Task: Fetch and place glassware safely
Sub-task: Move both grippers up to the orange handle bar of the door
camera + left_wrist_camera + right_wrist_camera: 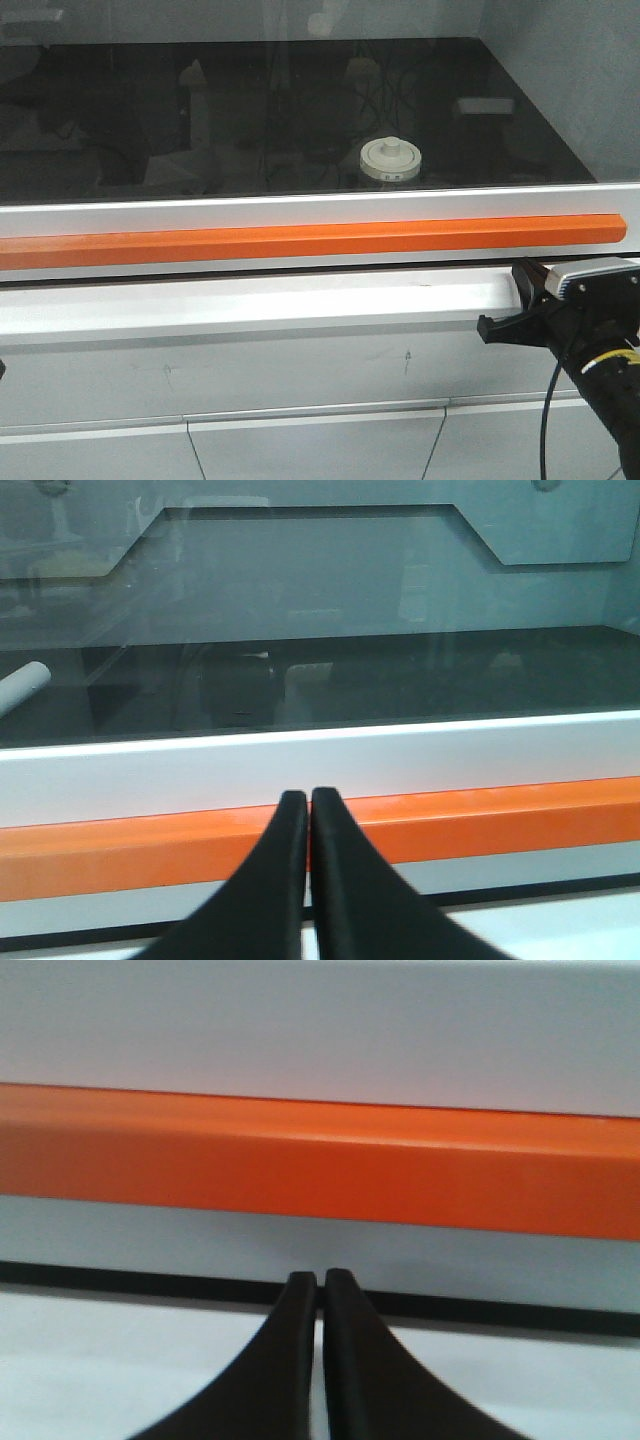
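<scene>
The black top [530, 150] was dark and shiny. One small white-topped jar [391, 162] sat on it, near the front edge.

No legible text, number, brand or sign in any of the three views. Only small dark marks on the lid rim of the glass jar [391, 160]; too small and blurred to read as letters or digits.
</scene>
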Tool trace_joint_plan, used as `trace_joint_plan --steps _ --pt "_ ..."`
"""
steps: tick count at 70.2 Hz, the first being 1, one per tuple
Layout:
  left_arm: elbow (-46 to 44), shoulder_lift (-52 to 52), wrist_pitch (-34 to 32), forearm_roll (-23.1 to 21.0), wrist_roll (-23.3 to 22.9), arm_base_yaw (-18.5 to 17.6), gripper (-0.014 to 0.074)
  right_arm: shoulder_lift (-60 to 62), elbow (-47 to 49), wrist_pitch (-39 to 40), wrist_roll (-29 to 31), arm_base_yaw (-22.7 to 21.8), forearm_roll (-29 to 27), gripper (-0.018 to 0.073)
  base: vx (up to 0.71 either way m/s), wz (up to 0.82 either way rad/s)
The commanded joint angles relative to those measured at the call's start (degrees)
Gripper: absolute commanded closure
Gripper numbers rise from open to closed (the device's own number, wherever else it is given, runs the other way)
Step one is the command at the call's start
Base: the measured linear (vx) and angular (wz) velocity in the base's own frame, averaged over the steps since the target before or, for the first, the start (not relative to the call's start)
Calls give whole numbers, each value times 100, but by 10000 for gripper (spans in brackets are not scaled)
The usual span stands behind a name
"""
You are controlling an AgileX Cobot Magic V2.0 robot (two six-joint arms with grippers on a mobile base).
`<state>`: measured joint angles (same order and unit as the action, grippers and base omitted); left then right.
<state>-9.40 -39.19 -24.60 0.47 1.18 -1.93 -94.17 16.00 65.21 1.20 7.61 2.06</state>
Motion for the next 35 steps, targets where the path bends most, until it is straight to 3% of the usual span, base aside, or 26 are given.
trace_joint_plan --steps 1,35 --pt "-149 4 -472 -47 -30 -7 603 2 263 602 28 8 58 560 0 0" --pt "-94 -252 -158 -47 -30 -7 603 -311 753 948 93 8 58 560 0 0"
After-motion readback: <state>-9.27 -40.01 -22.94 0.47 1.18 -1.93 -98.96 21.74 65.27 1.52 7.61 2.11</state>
